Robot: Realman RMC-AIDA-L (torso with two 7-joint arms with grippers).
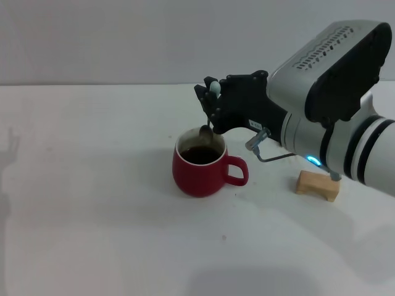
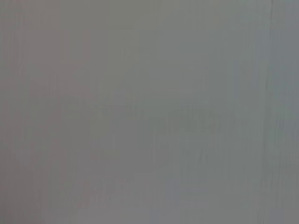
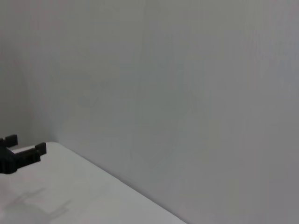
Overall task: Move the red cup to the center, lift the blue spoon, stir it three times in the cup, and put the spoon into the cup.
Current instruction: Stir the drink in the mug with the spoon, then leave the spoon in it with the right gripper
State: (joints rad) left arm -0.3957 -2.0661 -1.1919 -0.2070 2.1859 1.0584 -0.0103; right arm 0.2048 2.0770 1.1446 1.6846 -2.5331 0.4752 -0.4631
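Your right gripper (image 1: 212,98) sits just right of centre in the upper half of the head view, its black fingers pinched on the blue spoon (image 1: 210,114). The pale handle tip pokes out above the fingers; the grey neck runs down and slightly left, and the bowl dips inside the rim at the far side of the cup, at or just over the dark liquid. You cannot tell whether it touches the liquid.

The red cup (image 1: 199,169) stands upright directly below the gripper, close to mid-frame, on the white table (image 1: 92,203). Its loop handle points to the right of the frame. White inner wall and dark liquid are visible.

Behind the gripper, your right arm (image 1: 333,92) fills the upper right corner, with a blue light lit on its underside. Under it, at right of the frame, a small wooden block (image 1: 317,185) rests on the table, well apart from the cup.

Your left gripper shows only in the right wrist view. The left wrist view gives only flat grey. The right wrist view shows wall, table edge and your open left gripper at lower left.
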